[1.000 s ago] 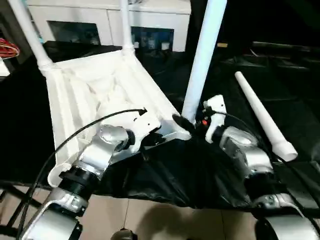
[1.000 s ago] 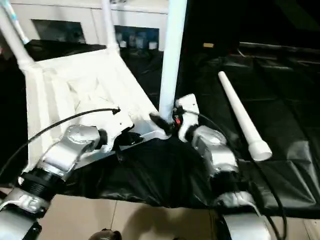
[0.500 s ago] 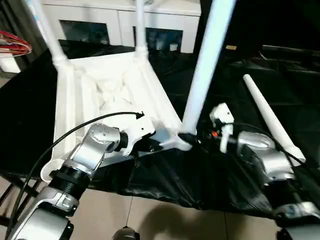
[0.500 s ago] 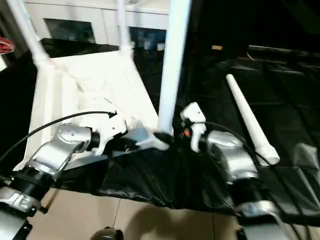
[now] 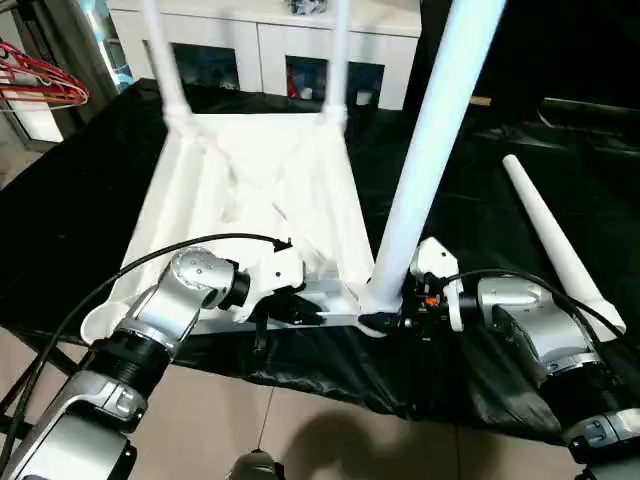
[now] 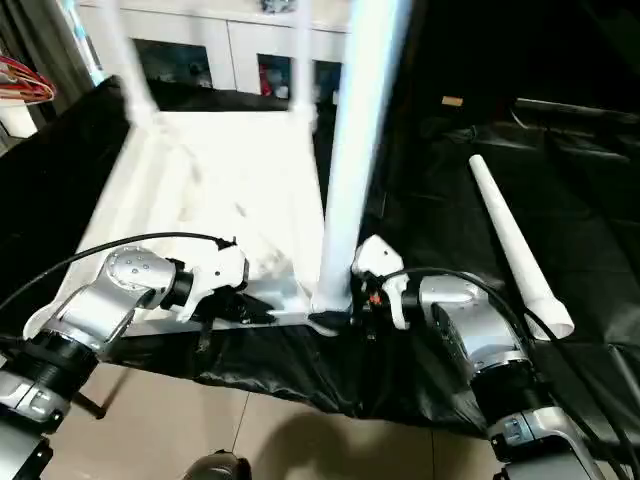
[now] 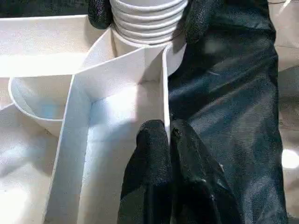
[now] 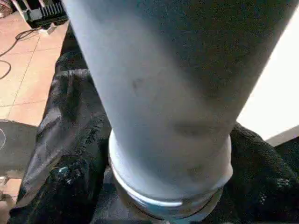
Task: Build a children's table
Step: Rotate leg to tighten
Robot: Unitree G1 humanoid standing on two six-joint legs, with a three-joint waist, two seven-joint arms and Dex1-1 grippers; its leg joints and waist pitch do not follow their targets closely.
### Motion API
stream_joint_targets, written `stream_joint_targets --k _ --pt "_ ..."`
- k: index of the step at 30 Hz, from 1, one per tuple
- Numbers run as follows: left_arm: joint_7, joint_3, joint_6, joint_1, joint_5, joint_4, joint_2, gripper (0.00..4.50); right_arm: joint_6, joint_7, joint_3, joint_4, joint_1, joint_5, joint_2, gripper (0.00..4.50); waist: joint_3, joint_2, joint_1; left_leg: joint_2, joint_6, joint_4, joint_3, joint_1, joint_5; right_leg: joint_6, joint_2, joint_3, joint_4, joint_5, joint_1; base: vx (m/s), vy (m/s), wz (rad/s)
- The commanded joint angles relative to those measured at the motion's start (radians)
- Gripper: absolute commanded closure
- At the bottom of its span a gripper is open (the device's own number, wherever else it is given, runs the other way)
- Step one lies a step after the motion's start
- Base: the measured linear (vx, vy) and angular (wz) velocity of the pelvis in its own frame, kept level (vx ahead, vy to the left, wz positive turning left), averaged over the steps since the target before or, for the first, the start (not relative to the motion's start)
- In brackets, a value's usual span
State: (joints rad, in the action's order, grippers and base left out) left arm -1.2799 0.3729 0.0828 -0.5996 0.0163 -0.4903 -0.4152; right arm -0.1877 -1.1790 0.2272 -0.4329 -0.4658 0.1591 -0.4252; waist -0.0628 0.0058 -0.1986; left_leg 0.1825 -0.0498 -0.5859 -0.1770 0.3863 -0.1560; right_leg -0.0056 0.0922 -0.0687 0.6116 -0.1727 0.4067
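Note:
The white tabletop (image 5: 250,190) lies underside up on black cloth. Two legs (image 5: 165,60) (image 5: 337,60) stand upright in its far corners. A third leg (image 5: 430,150) stands in the near right corner socket. My right gripper (image 5: 385,320) is shut around that leg's ribbed base, one black finger (image 7: 198,18) on each side. My left gripper (image 7: 167,133) is shut on the thin near rim of the tabletop, just left of that socket. The fourth leg (image 5: 555,240) lies loose on the cloth to the right.
A white cabinet (image 5: 270,50) with glass doors stands behind the table. Red hangers (image 5: 40,85) hang at the far left. The black cloth (image 5: 470,380) drapes over the near edge above a tiled floor (image 5: 300,430).
The camera has shifted, so the whole picture sits differently. Both grips are the same, and the near leg still stands in its corner socket.

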Motion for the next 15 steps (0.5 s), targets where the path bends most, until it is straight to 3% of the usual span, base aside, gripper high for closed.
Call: stream_joint_targets --k 1,3,8,9,15 --pt "-0.029 0.012 -0.038 -0.051 -0.019 0.025 0.014 4.5 -0.006 -0.022 0.017 0.019 0.004 0.0 -0.004 0.95 0.076 0.012 0.006 0.052 -0.019 0.077 0.02 -0.027 -0.361 -0.221 0.065 0.044 -0.071 -0.246 -0.045 0.0 0.0 0.0" --pt "-0.038 0.013 -0.052 -0.055 -0.017 0.011 0.016 4.5 -0.006 -0.032 0.02 0.023 0.005 0.006 -0.007 1.22 0.076 0.012 0.006 0.052 -0.017 0.076 0.02 -0.028 -0.356 -0.222 0.065 0.044 -0.071 -0.239 -0.044 0.0 0.0 0.0" --pt "-0.05 0.013 -0.068 -0.055 -0.012 -0.006 0.017 4.5 -0.011 -0.053 0.023 0.044 0.022 0.013 -0.01 1.34 0.081 0.011 0.003 0.053 -0.005 0.072 0.018 -0.026 -0.312 -0.234 0.062 0.043 -0.063 -0.174 -0.045 0.0 0.0 0.0" --pt "-0.05 0.014 -0.07 -0.054 -0.011 -0.008 0.017 4.5 -0.01 -0.055 0.024 0.047 0.027 0.014 -0.009 1.56 0.079 0.011 0.003 0.052 -0.002 0.072 0.017 -0.024 -0.313 -0.236 0.062 0.043 -0.064 -0.173 -0.046 0.0 0.0 0.0" --pt "-0.021 0.002 -0.053 -0.054 -0.009 -0.029 0.03 4.5 -0.019 -0.045 0.017 0.057 0.053 0.027 0.007 1.67 0.076 0.013 0.003 0.053 -0.013 0.076 0.019 -0.027 -0.36 -0.222 0.066 0.044 -0.072 -0.252 -0.043 0.0 0.0 0.0"
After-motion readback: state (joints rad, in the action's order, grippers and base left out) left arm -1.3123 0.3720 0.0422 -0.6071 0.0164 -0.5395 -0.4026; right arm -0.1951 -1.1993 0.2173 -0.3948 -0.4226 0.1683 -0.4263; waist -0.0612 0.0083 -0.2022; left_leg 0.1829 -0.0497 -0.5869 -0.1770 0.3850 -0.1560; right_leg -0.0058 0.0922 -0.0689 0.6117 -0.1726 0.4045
